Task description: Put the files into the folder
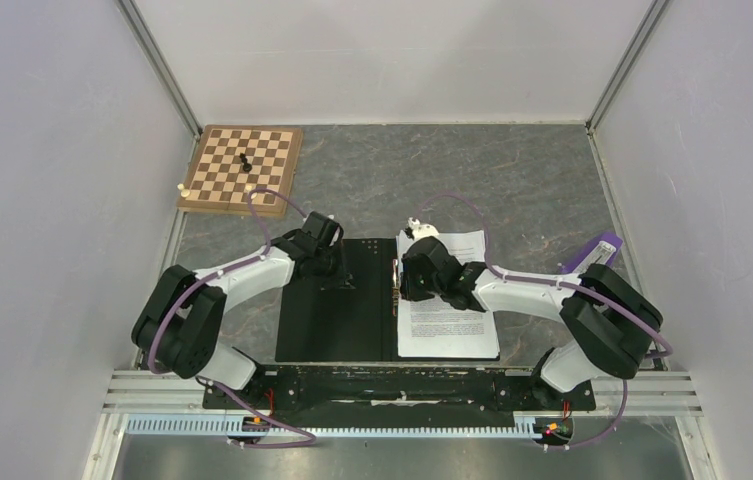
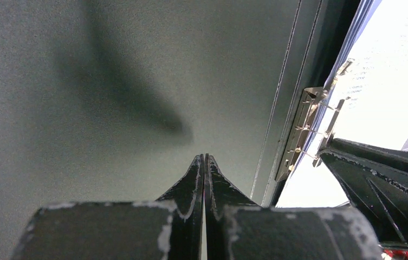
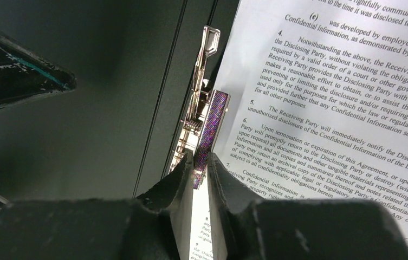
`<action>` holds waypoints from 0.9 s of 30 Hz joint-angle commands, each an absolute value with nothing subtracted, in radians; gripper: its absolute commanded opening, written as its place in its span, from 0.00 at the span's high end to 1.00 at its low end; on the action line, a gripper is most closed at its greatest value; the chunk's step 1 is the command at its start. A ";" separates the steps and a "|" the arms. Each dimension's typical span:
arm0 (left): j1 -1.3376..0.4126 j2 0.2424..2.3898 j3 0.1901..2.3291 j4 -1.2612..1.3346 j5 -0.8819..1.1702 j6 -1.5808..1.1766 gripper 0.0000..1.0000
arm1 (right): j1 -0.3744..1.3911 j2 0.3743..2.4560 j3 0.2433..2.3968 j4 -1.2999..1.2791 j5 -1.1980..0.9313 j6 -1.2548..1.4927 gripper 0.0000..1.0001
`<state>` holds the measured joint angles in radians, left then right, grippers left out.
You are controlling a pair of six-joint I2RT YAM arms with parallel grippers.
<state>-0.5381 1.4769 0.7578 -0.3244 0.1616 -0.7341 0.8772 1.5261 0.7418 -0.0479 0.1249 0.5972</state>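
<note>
Paper sheets point(image 1: 449, 325) lie thin and floppy on the open folder point(image 1: 337, 310)'s right inner face, so I'd pinch an edge, while the right gripper point(image 3: 197, 162) nips the spine's metal clip lever point(image 3: 208, 127) and the left gripper point(image 2: 204, 161) hovers over the left face, jaws together.

far table point(image 1: 512, 170): open | far-left: chessboard point(image 1: 242, 168) | centre: folder point(image 1: 317, 330), both arms

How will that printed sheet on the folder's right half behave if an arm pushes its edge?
The printed sheet looks thin, so it would likely buckle rather than move as a stiff board. On the folder's smooth black inner face it may slide easily. Its clip-side edge sits at the metal clip, which could snag it.
</note>
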 commanded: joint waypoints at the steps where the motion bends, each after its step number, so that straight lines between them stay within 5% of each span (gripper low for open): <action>1: -0.534 1.494 0.774 -0.288 0.172 -0.773 0.98 | 0.887 1.511 0.696 -0.078 0.111 0.610 0.84; 27: -0.548 1.497 0.836 -0.281 0.218 -0.782 0.98 | 0.760 1.633 0.711 -0.097 0.204 0.493 0.85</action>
<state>-0.5388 1.5066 0.7906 -0.3042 0.1936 -0.7547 0.8333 1.5764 0.7204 0.0063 0.1051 0.5861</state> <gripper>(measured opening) 0.032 0.148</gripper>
